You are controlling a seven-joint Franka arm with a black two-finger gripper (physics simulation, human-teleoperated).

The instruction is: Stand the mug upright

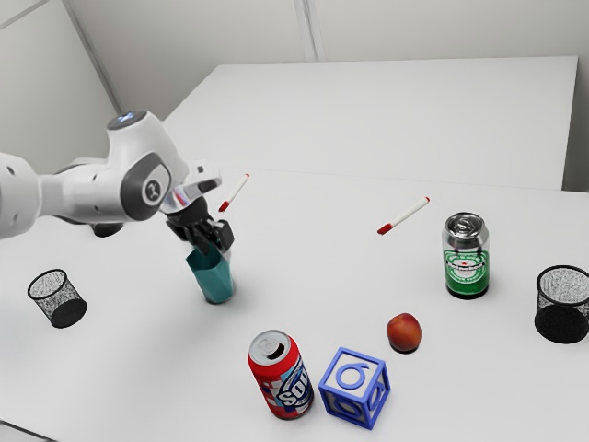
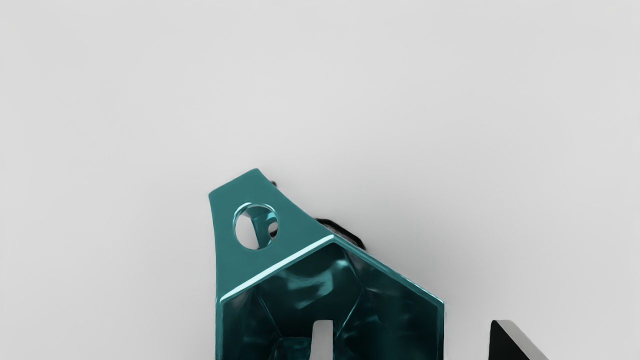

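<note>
Exterior view: see teal mug [image 1: 214,279] on table [image 1: 138,368], with mouth up and long axis near vertical | reaching from exterior view's left, pointing gripper [image 1: 213,243] down at rim || Wrist view: looking into mouth, with fingers [image 2: 322,342] apart, one inside, one outside; handle [image 2: 225,250] pointing away from them

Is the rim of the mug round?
No, the mug has a mouth with straight edges that meet at corners.
</note>
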